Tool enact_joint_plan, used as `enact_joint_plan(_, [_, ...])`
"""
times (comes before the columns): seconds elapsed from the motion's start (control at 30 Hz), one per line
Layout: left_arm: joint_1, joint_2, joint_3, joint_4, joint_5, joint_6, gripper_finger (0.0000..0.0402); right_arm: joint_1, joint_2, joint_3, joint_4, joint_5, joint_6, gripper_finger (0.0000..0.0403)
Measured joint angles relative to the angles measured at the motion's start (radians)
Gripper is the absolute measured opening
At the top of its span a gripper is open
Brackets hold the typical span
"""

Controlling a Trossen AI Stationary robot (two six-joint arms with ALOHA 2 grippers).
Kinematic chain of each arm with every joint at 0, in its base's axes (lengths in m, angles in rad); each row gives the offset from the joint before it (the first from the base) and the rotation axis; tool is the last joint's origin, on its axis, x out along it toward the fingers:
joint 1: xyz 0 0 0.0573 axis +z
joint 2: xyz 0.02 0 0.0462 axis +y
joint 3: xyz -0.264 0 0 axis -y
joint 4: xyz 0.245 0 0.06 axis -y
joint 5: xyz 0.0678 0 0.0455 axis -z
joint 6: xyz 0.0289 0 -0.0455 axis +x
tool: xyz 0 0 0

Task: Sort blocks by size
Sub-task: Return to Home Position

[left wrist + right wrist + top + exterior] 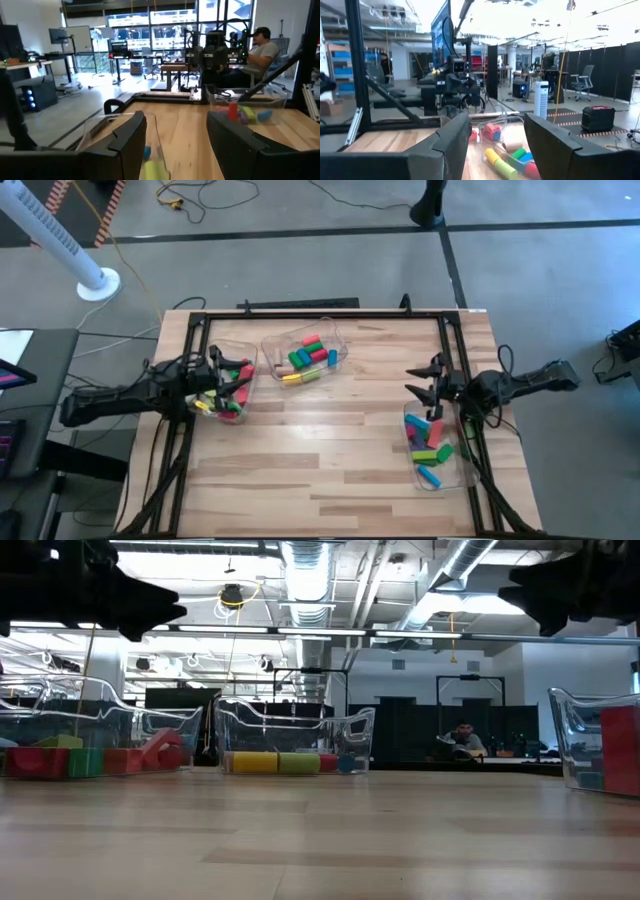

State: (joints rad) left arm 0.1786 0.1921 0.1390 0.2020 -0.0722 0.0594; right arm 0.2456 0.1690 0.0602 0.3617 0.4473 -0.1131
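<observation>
at the left side of the desk [320, 450] the left end effector [238, 380] hangs over the left bin [228, 352]. its fingers are spread wide and nothing is between them, and the left wrist view shows the same bare gap. below it a heap of blocks [225, 405] in red, green and yellow fills the bin. because the fingers sit above the clear walls and not between them, the arm can likely pull back without catching the bin.

toward the far edge, the middle bin [335, 335] holds another batch [308, 355], with a yellow bar lying along its near wall. neither arm is over this bin.

at the right, the right end effector [418, 382] is just beyond the far end of the right bin [450, 478]. it too is wide and empty. a third batch [430, 442] lies inside that bin.

no piece lies loose on the desk. so the sorting looks finished, and two empty, parted end effectors suit a retreat to the rest pose.
</observation>
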Motion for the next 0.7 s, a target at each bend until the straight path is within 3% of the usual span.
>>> enact_joint_plan(0.27, [0.022,-0.194,0.0,-0.236,0.002,-0.036,0.0202,0.0,-0.153,-0.049,-0.115,0.024,0.0,0.0219])
enact_joint_plan(0.7, [0.024,-0.19,-0.006,-0.314,-0.013,-0.054,0.0202,-0.005,-0.168,-0.049,-0.153,0.036,-0.016,0.0219])
